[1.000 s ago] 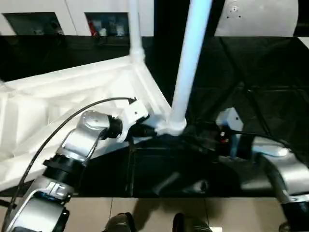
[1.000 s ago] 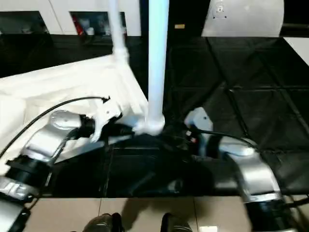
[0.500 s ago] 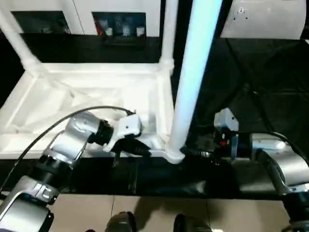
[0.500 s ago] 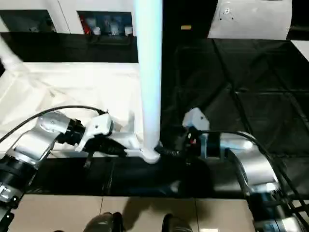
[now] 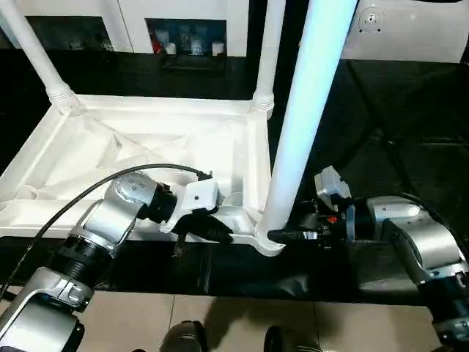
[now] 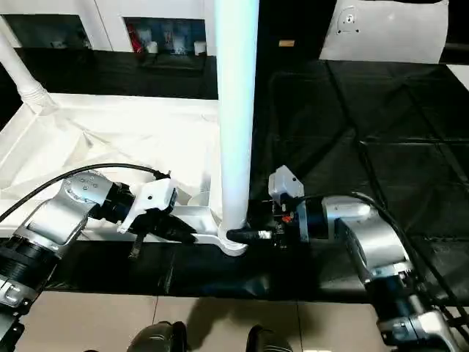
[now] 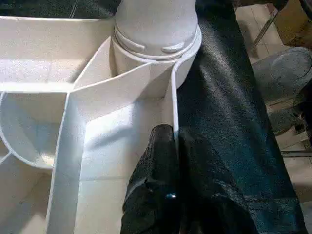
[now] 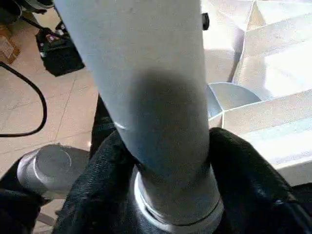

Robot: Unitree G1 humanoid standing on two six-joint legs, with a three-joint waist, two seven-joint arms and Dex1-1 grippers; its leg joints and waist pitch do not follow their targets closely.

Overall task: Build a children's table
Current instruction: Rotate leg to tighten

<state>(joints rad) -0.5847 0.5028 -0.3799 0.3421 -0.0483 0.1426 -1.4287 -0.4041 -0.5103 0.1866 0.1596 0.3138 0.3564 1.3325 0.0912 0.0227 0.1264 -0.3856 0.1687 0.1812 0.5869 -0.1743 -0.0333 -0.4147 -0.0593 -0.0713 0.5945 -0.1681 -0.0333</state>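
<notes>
The children's table lies upside down, its white ribbed underside (image 5: 146, 139) facing up. Two legs stand screwed in at the far corners (image 5: 267, 51) (image 5: 37, 55). A third leg (image 5: 304, 110) rises from the near right corner socket. My left gripper (image 5: 220, 231) is shut on the thin near rim beside that socket, and the left wrist view shows its fingers (image 7: 163, 146) pinching the wall. My right gripper (image 5: 282, 236) reaches in from the right. Its black fingers (image 8: 239, 165) press both sides of the near leg's base (image 8: 161, 122).
A white cabinet with glass-fronted compartments (image 5: 190, 37) stands at the back. A black (image 5: 396, 117) cover lies over the raised work table under and to the right of the children's table. A white panel (image 5: 410, 29) leans at the back right. Tan tiles and my feet (image 5: 183, 341) lie nearest.
The whole view has shifted, so the camera moved. My right gripper's fingers have closed in around the near leg's base. The left gripper has kept its hold on the rim.
</notes>
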